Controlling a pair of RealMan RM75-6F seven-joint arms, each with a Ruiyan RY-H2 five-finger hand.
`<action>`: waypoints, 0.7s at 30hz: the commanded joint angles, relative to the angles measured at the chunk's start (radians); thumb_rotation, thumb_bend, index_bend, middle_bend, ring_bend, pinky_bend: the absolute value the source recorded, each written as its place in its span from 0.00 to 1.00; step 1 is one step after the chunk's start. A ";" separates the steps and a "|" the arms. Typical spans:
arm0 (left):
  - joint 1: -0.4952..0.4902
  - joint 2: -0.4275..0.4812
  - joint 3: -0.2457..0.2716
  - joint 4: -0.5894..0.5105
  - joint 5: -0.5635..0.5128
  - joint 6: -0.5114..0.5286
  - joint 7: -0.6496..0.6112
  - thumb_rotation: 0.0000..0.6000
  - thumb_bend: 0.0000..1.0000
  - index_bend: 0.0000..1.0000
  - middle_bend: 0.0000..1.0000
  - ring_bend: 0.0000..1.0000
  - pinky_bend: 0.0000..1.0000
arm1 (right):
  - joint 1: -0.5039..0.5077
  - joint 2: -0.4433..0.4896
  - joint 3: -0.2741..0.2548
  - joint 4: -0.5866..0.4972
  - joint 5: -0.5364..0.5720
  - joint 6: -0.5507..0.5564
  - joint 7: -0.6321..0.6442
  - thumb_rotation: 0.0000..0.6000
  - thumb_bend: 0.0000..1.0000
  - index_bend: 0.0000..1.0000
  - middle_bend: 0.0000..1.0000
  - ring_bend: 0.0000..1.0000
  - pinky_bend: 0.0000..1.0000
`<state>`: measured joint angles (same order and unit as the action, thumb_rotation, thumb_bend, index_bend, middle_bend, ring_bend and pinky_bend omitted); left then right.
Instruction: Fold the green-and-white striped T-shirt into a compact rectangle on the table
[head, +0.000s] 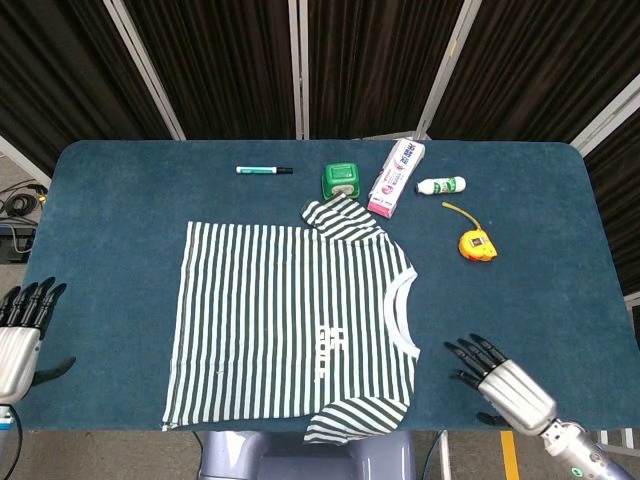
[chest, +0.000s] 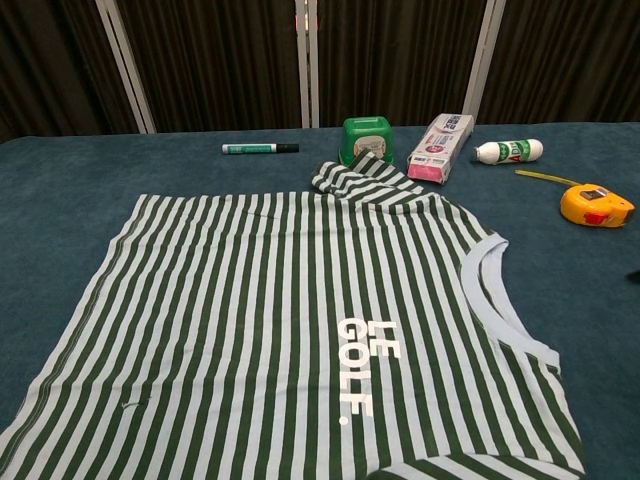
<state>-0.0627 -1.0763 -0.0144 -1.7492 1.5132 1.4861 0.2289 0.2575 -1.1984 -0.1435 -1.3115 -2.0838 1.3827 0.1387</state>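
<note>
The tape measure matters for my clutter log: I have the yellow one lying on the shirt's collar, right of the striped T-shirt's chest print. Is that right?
Not quite. The yellow tape measure lies on the bare blue table, apart from the striped T-shirt and off to the right of its collar, not on it. The head view shows the gap of table between them clearly.

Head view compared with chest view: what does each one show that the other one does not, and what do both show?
Only the head view shows the left robot hand and the right robot hand, both holding nothing, and the full table. Only the chest view makes the shirt print readable: LE GOLF. Both show the striped T-shirt lying flat, the marker, green container, pink box, small bottle and yellow tape measure.
</note>
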 joint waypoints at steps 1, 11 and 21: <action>-0.001 -0.007 -0.003 0.005 -0.009 -0.003 0.010 1.00 0.00 0.00 0.00 0.00 0.00 | 0.078 -0.117 -0.026 0.116 -0.083 -0.024 -0.012 1.00 0.02 0.38 0.05 0.00 0.00; -0.005 -0.011 -0.005 0.010 -0.020 -0.010 0.010 1.00 0.00 0.00 0.00 0.00 0.00 | 0.132 -0.230 -0.045 0.228 -0.100 -0.025 -0.061 1.00 0.10 0.43 0.07 0.00 0.00; -0.009 -0.009 -0.007 0.011 -0.029 -0.018 0.007 1.00 0.00 0.00 0.00 0.00 0.00 | 0.150 -0.275 -0.061 0.267 -0.082 -0.025 -0.101 1.00 0.12 0.43 0.07 0.00 0.00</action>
<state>-0.0718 -1.0856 -0.0209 -1.7383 1.4837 1.4679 0.2355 0.4076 -1.4740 -0.2047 -1.0444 -2.1662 1.3576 0.0384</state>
